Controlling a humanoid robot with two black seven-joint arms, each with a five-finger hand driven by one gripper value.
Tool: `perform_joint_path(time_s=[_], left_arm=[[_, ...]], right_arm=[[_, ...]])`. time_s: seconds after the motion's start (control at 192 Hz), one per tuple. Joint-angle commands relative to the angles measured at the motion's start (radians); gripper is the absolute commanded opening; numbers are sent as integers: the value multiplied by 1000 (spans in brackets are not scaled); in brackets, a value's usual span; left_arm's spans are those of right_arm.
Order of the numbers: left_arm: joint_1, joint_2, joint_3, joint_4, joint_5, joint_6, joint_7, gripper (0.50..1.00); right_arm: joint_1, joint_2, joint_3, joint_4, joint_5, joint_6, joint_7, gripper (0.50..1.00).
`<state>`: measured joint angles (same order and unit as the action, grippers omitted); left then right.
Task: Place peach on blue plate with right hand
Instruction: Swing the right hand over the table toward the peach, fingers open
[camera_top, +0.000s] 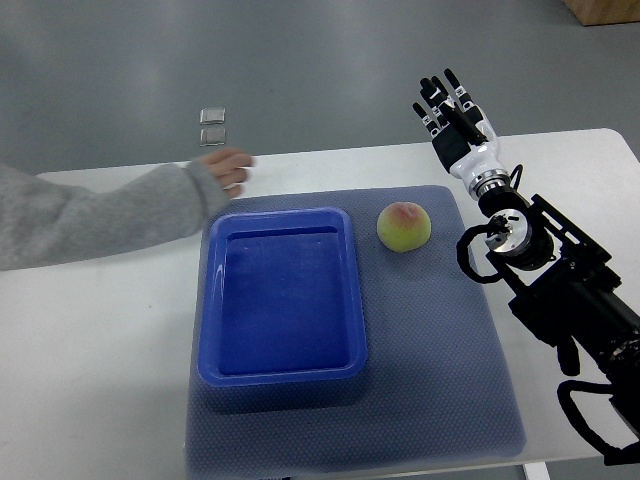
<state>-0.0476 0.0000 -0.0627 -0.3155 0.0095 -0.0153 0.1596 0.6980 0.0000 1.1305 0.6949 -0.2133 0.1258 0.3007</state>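
Note:
A yellow-green peach with a pink blush (404, 227) lies on the grey-blue mat, just right of the blue plate. The blue plate (283, 371) is a deep rectangular tray with nothing in it, on the left part of the mat. My right hand (451, 110) is raised beyond the table's far edge, up and to the right of the peach, with its fingers straight and holding nothing. Its black arm runs down the right side. My left arm is not in view.
A person's arm in a grey sleeve (90, 215) reaches in from the left; the hand (229, 167) is in the air over the white table's far edge, behind the plate. The grey-blue mat (440, 370) covers the table's middle. Two small clear squares (212, 126) lie on the floor beyond.

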Motion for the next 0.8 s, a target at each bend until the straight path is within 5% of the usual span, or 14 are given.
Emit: perform_joint_path(time_s=[0.0, 0.475, 0.705, 0.794], left_arm=[[0, 0, 0, 1, 0, 0, 0, 1000], [0, 0, 0, -2, 0, 3, 0, 1000], [0, 0, 0, 1, 0, -6, 0, 1000], [0, 0, 1, -1, 0, -8, 0, 1000]], right_arm=[[1, 0, -1, 0, 0, 0, 0, 936], [20, -12, -66, 8, -12, 23, -2, 938], [95, -103, -258, 6, -290, 52, -9, 938], [210, -213, -462, 8, -578, 78, -17, 938]])
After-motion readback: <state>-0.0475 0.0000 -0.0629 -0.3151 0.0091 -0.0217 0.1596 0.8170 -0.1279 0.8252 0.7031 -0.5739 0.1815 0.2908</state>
